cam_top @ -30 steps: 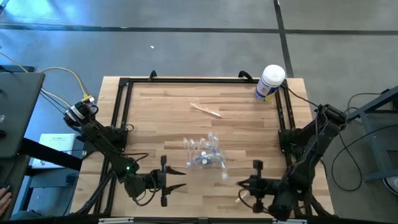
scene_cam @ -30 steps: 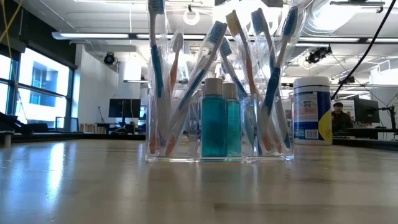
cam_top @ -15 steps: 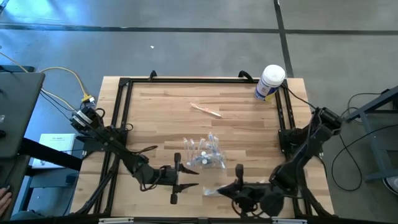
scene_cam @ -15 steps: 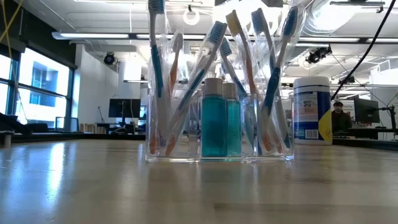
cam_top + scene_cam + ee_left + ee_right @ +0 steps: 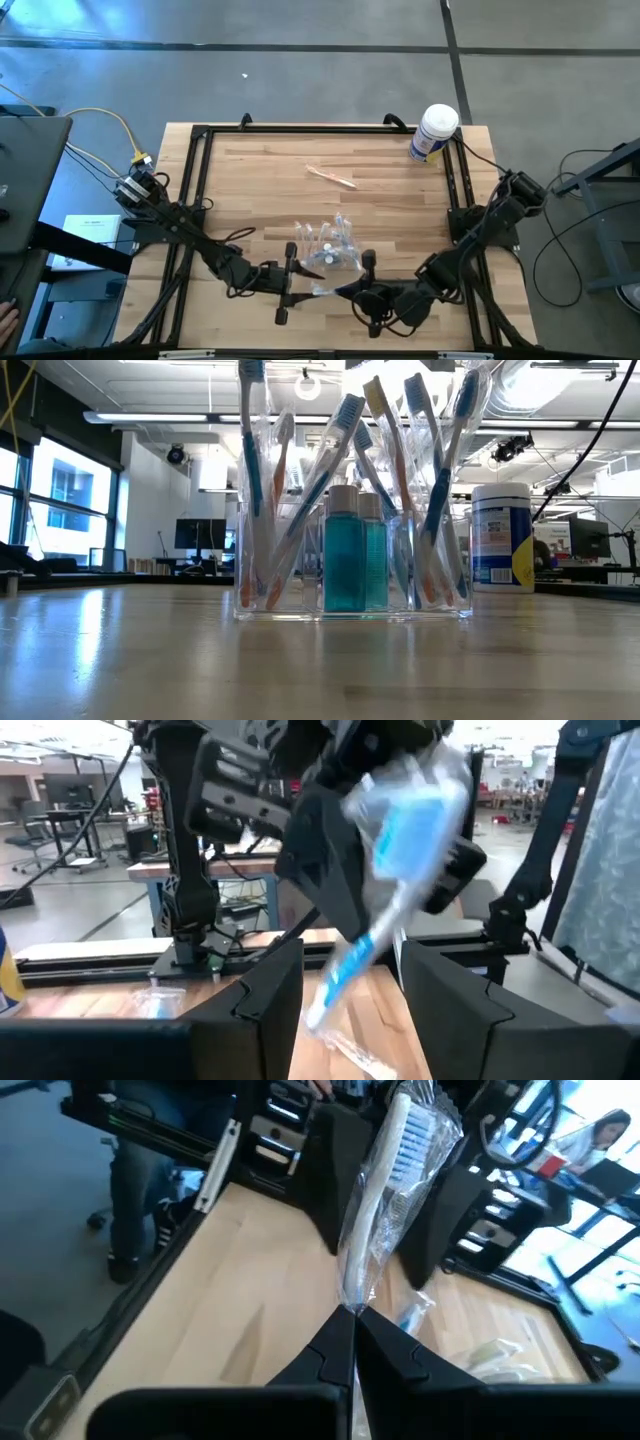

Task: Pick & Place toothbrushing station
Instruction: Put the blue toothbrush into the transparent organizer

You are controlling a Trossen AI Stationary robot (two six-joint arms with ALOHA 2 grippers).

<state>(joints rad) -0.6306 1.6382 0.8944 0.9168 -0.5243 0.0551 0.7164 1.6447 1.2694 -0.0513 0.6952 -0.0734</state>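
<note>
Toothbrushing station mid-table; right gripper clamps wrapped toothbrush between parted left gripper fingers.

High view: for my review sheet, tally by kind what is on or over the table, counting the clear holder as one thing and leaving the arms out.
toothbrushing station: 1
white tub: 1
toothbrushes outside the station: 2 (loose toothbrush lying on the table; wrapped toothbrush held in the right gripper)
Total: 4
</note>
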